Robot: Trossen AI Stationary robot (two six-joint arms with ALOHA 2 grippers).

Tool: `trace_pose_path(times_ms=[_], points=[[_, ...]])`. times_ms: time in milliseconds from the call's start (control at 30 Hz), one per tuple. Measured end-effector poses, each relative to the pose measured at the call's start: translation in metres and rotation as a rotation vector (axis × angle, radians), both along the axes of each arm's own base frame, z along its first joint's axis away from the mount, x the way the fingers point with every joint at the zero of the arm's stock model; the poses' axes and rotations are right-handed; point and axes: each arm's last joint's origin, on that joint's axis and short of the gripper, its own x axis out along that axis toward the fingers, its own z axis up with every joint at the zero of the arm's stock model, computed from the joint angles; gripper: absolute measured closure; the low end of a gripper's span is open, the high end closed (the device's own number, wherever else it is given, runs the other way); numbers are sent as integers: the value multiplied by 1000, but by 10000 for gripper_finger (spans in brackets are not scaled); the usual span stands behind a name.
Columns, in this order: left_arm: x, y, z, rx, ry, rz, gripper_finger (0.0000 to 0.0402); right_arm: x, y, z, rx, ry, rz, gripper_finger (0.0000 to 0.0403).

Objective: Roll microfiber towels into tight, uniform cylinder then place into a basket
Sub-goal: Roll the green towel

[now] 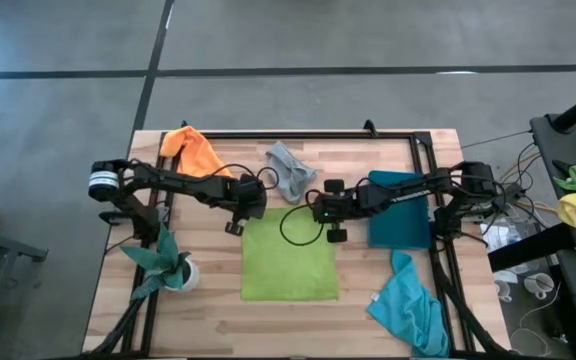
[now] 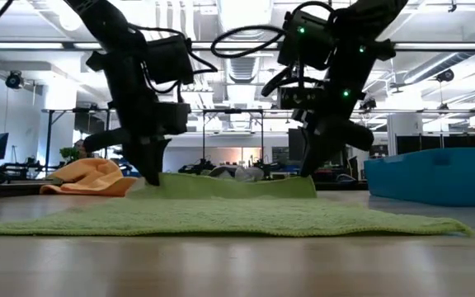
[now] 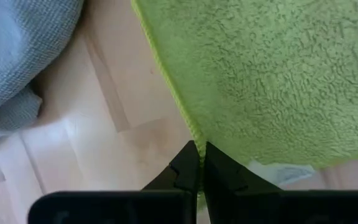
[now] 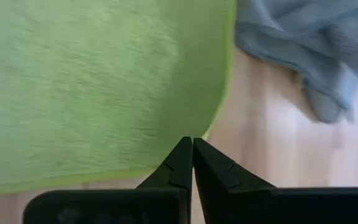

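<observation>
Hidden: basket (image 1: 400, 222) part-covered by right arm; turquoise towel (image 1: 408, 310) cut by table edge.
Count: 4 towels, 1 basket, 1 plant (image 1: 168, 265).
Lime towel (image 1: 289, 260): flat, table centre, between plant and basket.
Orange towel (image 1: 196, 150), grey towel (image 1: 290, 170): crumpled near the far edge.
Left gripper (image 3: 199, 163): clenched on lime towel's far-left corner.
Right gripper (image 4: 192, 155): clenched on far-right corner.

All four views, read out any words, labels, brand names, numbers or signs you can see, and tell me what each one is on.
None can be read in any view.
The lime green towel, grey towel, orange towel, turquoise towel and basket show no print.
Nothing legible shows in the room behind in the low view.
</observation>
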Motion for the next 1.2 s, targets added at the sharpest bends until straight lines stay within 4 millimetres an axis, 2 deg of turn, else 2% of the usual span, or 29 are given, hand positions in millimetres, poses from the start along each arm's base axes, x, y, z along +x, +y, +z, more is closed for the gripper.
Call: trace_pose_path(times_ms=[167,333,733,933,1200], points=[[-3,-3,-4,-87,35,-31,401,-6,1,-8,44,30,18,394],[-3,-4,-5,-101,34,-36,401,-11,2,-15,65,54,26,394],[-3,-6,-5,-169,33,-61,399,-9,2,-16,57,17,36,394],[-3,-6,-5,-173,37,-61,354,-11,2,-21,58,35,35,394],[-5,-7,7,-179,73,-58,303,-6,4,-28,117,33,43,394]])
